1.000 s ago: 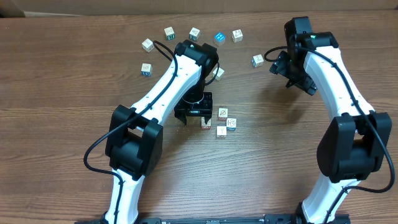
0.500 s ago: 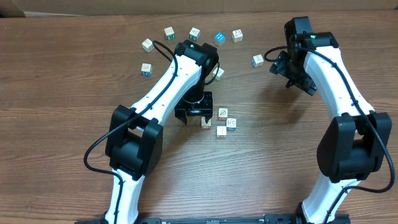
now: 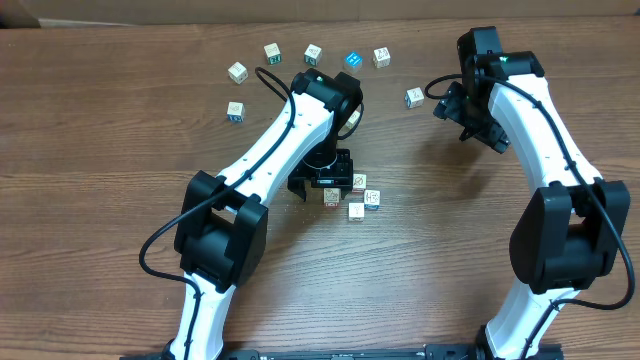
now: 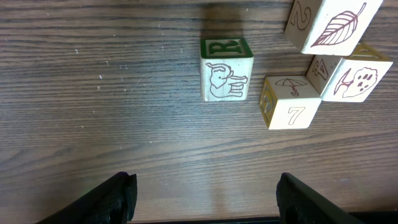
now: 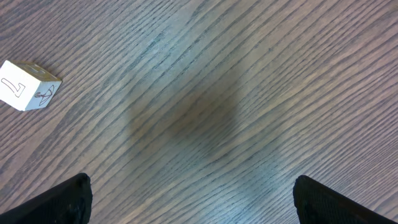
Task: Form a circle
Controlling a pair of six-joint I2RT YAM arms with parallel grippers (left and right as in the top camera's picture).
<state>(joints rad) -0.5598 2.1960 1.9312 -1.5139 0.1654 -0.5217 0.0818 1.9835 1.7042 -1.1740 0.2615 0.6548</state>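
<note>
Near mid-table, the circle (image 3: 354, 197) is seen as four small printed cubes gathered close together, directly under the left arm's wrist. In the left wrist view three of them are packed: the leaf cube (image 4: 333, 25), the speckled cube (image 4: 356, 78) and the cube marked 7 (image 4: 289, 102), touching or nearly so. The cube marked R (image 4: 227, 78) stands upright just beside them, with a narrow gap of bare table (image 4: 93, 124) between; the ring is judged loose on that side, and a nudge of this cube toward the others is probably what is called for. The left gripper (image 4: 208, 199) is held well above the table by the R cube, its fingers spread wider than the cube, nothing gripped or touched. The right gripper (image 5: 199, 199) is parked well away, jaws fully apart over bare wood, with a lone cube (image 5: 28, 85) near but untouched. Loose cubes (image 3: 313, 53) are left scattered along the far side.
</note>
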